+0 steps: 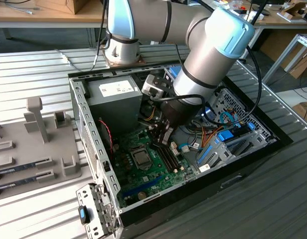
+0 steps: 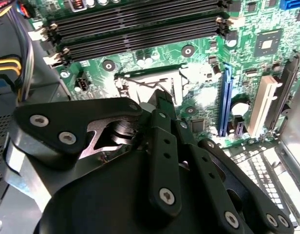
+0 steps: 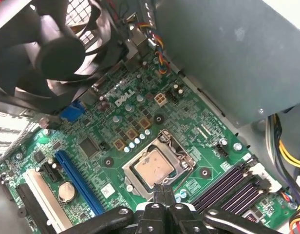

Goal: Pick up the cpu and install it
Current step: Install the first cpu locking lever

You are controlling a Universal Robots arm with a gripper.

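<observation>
While one hand [image 3: 162, 192] hovers, one cpu [image 3: 152, 168] sits socketed.

The grey arm [image 1: 193, 35], jointed with pale blue caps, bends down from its base at the back and carries its dark wrist steeply downward. The pincer [image 1: 165, 135] points down and slightly toward the exterior view's left. In both wrist views its black linkage [image 2: 164, 161] narrows to a close tip.
</observation>
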